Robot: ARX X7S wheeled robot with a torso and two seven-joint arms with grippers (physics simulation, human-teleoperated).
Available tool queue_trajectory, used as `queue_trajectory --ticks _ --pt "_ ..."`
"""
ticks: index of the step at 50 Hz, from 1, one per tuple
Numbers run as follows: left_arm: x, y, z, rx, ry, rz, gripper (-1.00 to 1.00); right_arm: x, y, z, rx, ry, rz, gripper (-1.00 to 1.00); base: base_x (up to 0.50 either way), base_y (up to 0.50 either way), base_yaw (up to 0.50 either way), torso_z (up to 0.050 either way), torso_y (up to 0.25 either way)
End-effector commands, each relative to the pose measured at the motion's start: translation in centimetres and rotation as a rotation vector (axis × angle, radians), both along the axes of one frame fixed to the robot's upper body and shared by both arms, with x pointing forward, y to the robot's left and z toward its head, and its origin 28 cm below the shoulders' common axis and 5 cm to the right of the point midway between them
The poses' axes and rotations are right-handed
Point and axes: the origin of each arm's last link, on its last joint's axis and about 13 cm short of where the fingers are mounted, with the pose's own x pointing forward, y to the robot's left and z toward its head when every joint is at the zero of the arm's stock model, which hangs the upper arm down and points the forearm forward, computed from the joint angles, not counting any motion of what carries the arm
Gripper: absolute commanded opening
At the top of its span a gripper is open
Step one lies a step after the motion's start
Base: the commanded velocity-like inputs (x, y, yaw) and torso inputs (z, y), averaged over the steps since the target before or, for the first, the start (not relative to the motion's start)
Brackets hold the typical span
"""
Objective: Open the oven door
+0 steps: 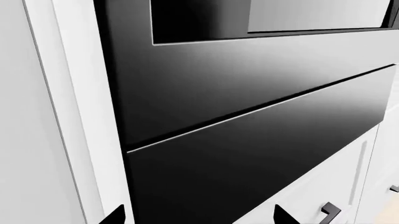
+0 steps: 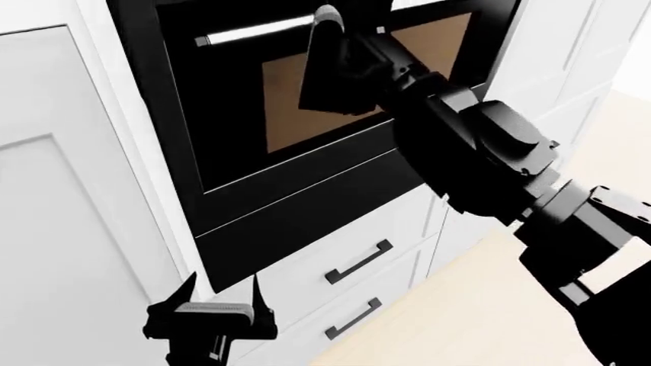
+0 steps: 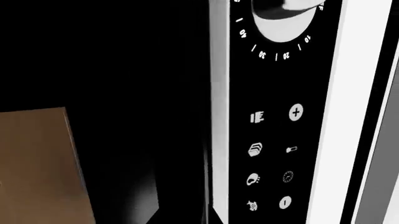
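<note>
The oven door [image 2: 305, 114] is set high in a white cabinet wall, a glossy black panel with a brown-reflecting window and a long silver bar handle [image 2: 254, 32] along its upper edge; in the head view it sits flush in its black frame, with no gap showing at any edge. The right gripper [image 2: 328, 23] is up at the handle, its dark body covering the bar's right part, and the right wrist view shows its fingertips close together at the bottom edge, but whether its jaws are pressed on the bar cannot be told. Below the door lies a narrower plain black panel [image 2: 305, 221], parted from it by a thin bright seam, and under that two white drawers [image 2: 407, 244] with black handles [image 2: 358, 262]. The left gripper [image 2: 216, 299] hangs low by the plain panel's lower left corner, well apart from the door, its two fingers spread with nothing between them. Open pale floor [image 2: 489, 305] lies before the drawers, under the right arm. Only the right wrist view shows the control strip [image 3: 274, 154] with white icons and a numbered dial [image 3: 281, 18] beside the silver bar. Only the left wrist view shows the seam [image 1: 262, 109] between door and plain panel up close.
</note>
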Motion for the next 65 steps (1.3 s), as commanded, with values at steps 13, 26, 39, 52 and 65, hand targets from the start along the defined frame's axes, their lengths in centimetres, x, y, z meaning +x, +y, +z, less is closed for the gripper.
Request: queue_trajectory --ticks 13,26,39,52,65 --pt "-0.5 -0.4 -0.3 0.016 0.002 -0.013 1.00 -6.2 -1.3 0.4 -0.084 -0.352 0.036 -1.00 0.00 0.00 0.00 0.001 0.005" --pt "-0.6 -0.4 -0.2 0.017 -0.002 -0.017 1.00 -8.1 -2.3 -1.2 -0.133 -0.415 0.018 -1.00 0.00 0.00 0.00 0.001 0.004" --pt "-0.7 -0.6 -0.4 0.024 0.000 -0.021 1.00 -10.8 -3.7 -3.6 -0.089 -0.513 -0.014 -1.00 0.00 0.00 0.00 0.001 0.005" --pt "-1.0 -0.6 -0.4 0.026 -0.003 -0.027 1.00 -13.2 -4.4 -5.7 -0.022 -0.611 -0.044 -1.00 0.00 0.00 0.00 0.001 0.005" --pt "-1.1 -0.8 -0.3 0.031 -0.006 -0.032 1.00 -15.2 -5.6 -8.5 0.025 -0.624 -0.090 -1.00 0.00 0.00 0.00 0.001 0.004"
